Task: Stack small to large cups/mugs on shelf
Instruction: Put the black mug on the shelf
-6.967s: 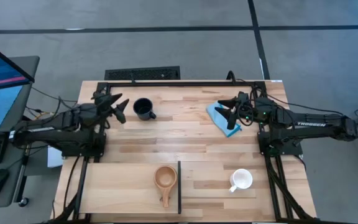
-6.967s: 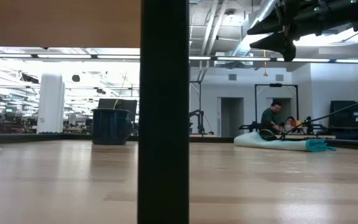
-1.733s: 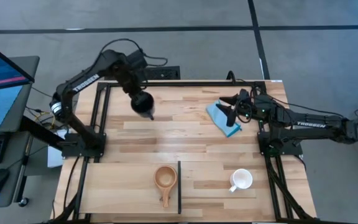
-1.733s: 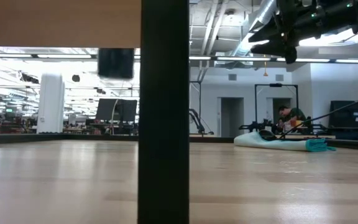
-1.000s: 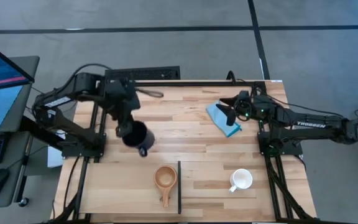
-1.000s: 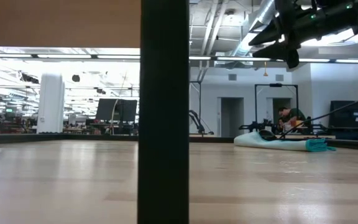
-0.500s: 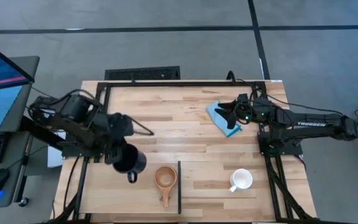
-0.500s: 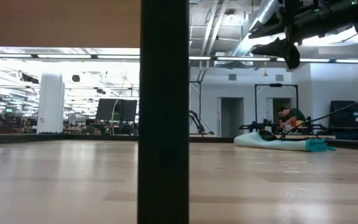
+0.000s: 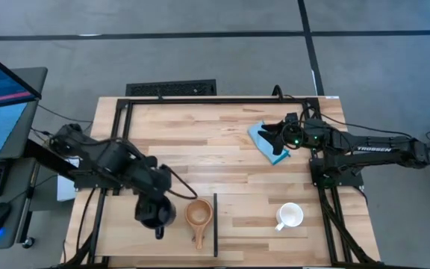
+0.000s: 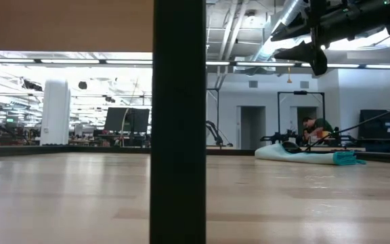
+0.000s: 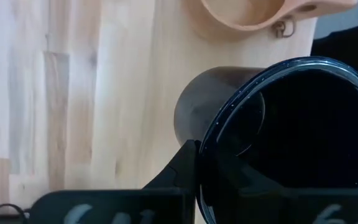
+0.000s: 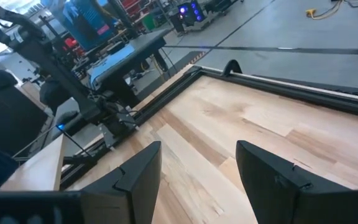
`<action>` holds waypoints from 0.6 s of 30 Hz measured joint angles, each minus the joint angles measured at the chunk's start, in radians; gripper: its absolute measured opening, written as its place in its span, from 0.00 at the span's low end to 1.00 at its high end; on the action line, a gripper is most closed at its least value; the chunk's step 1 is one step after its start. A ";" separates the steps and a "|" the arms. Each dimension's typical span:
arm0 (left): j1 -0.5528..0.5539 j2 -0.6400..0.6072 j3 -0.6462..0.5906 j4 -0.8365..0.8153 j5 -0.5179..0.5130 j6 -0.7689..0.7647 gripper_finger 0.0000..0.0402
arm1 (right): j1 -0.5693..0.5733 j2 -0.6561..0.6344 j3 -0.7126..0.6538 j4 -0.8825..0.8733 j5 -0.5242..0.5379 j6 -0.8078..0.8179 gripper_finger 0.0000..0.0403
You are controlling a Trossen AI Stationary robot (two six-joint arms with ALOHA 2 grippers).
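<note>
High view: the left end effector [image 9: 154,203] is clamped on the rim of the black mug [image 9: 157,214], held over the shelf [image 9: 125,224] just beside the wooden cup [image 9: 198,214]. A rim grip this thin could let the mug swing or slip, and lowering it so near could knock the wooden cup out of place. The white mug [image 9: 290,216] stands well apart, past the shelf's dark edge [image 9: 215,224]. The right end effector [image 9: 278,134] waits half open and empty above the blue cloth [image 9: 266,142].

Low view: the dark edge [image 10: 178,122] and the far cloth [image 10: 310,156] show; no mug can be seen.

Left wrist view: the black mug [image 11: 291,137] looks glossy and dark inside, its rim pinched by a finger [image 11: 179,171]; the pale wooden cup [image 11: 253,12] lies close beyond.

Right wrist view: open fingers [image 12: 138,168], bare table [image 12: 260,124].
</note>
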 joint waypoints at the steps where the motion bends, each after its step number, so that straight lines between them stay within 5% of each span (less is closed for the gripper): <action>1: -0.003 0.010 0.000 0.000 0.007 -0.007 0.01 | 0.000 0.000 0.000 0.000 0.000 0.000 0.57; 18: -0.040 0.101 0.000 0.002 0.012 -0.128 0.01 | 0.000 0.000 -0.001 -0.009 -0.011 -0.002 0.57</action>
